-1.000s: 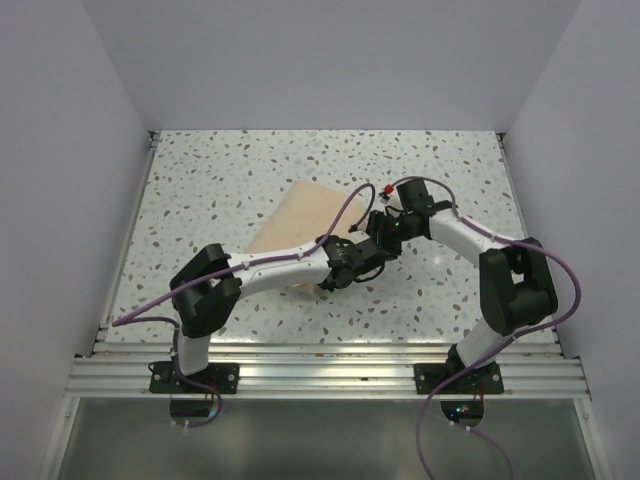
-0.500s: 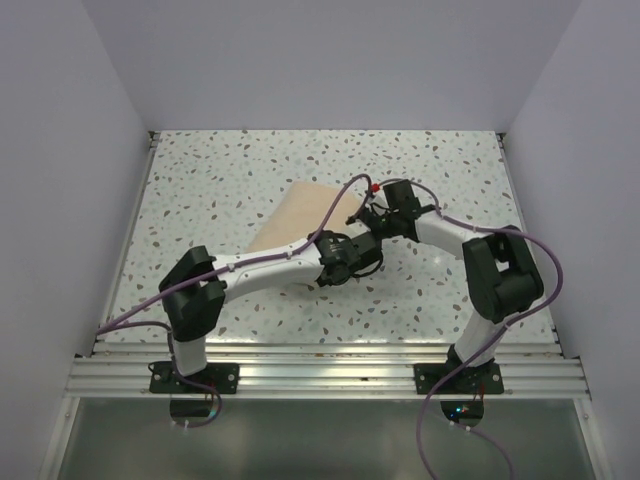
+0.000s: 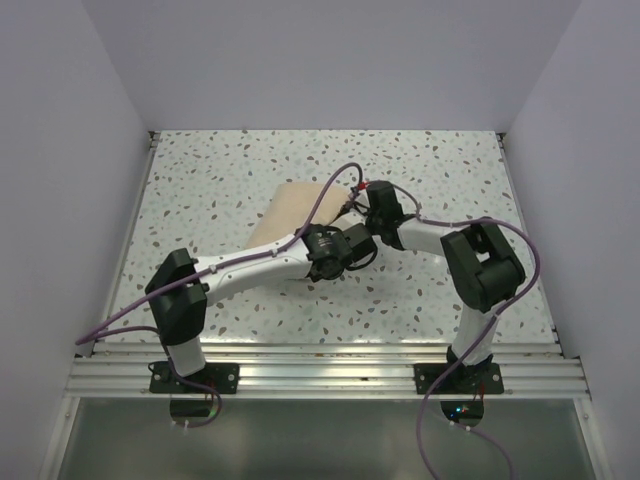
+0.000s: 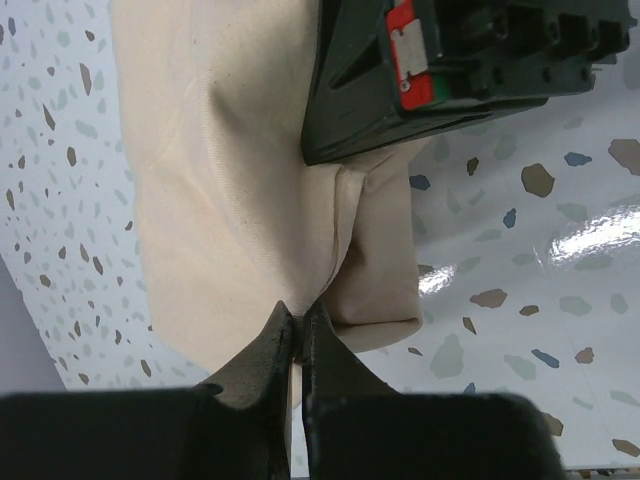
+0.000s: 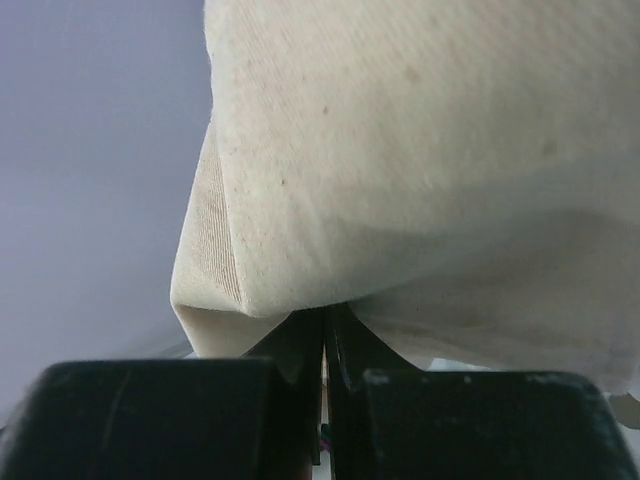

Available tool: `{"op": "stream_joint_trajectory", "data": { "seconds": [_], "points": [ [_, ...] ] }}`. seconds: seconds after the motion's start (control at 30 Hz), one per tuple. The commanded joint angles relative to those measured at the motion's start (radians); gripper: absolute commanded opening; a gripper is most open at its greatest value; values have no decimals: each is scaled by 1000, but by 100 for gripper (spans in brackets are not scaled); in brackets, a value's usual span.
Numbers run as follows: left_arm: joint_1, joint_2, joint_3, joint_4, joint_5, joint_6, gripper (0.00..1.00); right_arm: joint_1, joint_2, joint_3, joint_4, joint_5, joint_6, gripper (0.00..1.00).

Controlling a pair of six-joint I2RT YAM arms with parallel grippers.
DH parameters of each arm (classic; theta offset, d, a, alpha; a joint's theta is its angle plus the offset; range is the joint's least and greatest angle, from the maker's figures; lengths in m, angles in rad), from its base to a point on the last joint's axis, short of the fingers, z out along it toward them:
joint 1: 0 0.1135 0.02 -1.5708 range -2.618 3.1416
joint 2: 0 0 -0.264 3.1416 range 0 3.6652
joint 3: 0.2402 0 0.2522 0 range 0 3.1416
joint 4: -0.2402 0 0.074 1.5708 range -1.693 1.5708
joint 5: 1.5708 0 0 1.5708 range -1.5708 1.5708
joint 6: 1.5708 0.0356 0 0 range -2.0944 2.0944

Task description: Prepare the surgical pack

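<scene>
Pinching is confirmed at both tools. The left tool (image 4: 297, 335) has its fingers pressed together on a thin fold at the near edge of the wrap (image 3: 288, 212), and a sliver of tan cloth shows between them. The right tool (image 5: 324, 338) is likewise pressed together, its tips tucked under the lower fold of the wrap. The cloth there hangs clear of the surface (image 3: 220, 165) and appears caught between the fingers.

Location: the wrap lies at mid-surface, slightly left of centre. Its left edge runs straight and flat on the speckled top. Its far edge is rounded and raised. Its right edge is hidden under the two wrists, which meet there just beside each other. In the left wrist view the body of the right tool sits directly over the cloth's right border, and a folded corner ends on the surface near it.

Clearance: open surface shows along the whole far strip, to the left of the wrap, and to the right beyond the right arm's bent elbow. The walls (image 3: 70, 150) close three sides. The rail (image 3: 320, 362) bounds the near edge. A purple cable (image 3: 328, 200) arcs over the wrap's right part.
</scene>
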Motion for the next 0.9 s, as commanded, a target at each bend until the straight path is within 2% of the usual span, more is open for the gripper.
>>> {"op": "stream_joint_trajectory", "data": {
  "seconds": [0.0, 0.13, 0.17, 0.2, 0.23, 0.3, 0.4, 0.53, 0.7, 0.77, 0.87],
  "points": [
    [-14, -46, 55, 80, -23, 6, 0, 30, -6, 96, 50, 49, 58, 0],
    [-14, -53, 44, 109, -9, 15, 0, 33, -12, 103, 52, 88, 65, 0],
    [-12, -52, 47, 105, -9, 17, 0, 31, -23, 112, 13, 97, 43, 0],
    [-9, -46, 50, 94, -10, 11, 0, 27, -61, 144, -156, 124, -2, 0],
    [-4, -46, 52, 88, -9, 6, 0, 24, -80, 155, -214, 149, -98, 0],
    [12, -56, 30, 102, 13, 0, 0, 15, -93, 161, -276, 136, -152, 4],
    [29, -87, 0, 117, 14, -9, 0, 13, -51, 170, -238, 6, -185, 5],
    [39, -109, -13, 142, 19, 0, 0, 47, 12, 159, -141, -30, -157, 4],
    [39, -136, -10, 191, 28, 20, 0, 123, 127, 222, -12, 33, -50, 0],
    [39, -156, -19, 207, 39, 28, 0, 145, 166, 225, 153, 115, 19, 0],
    [39, -184, -69, 247, 65, 29, 0, 156, 228, 324, 120, 204, 43, 0]
  ]
}}
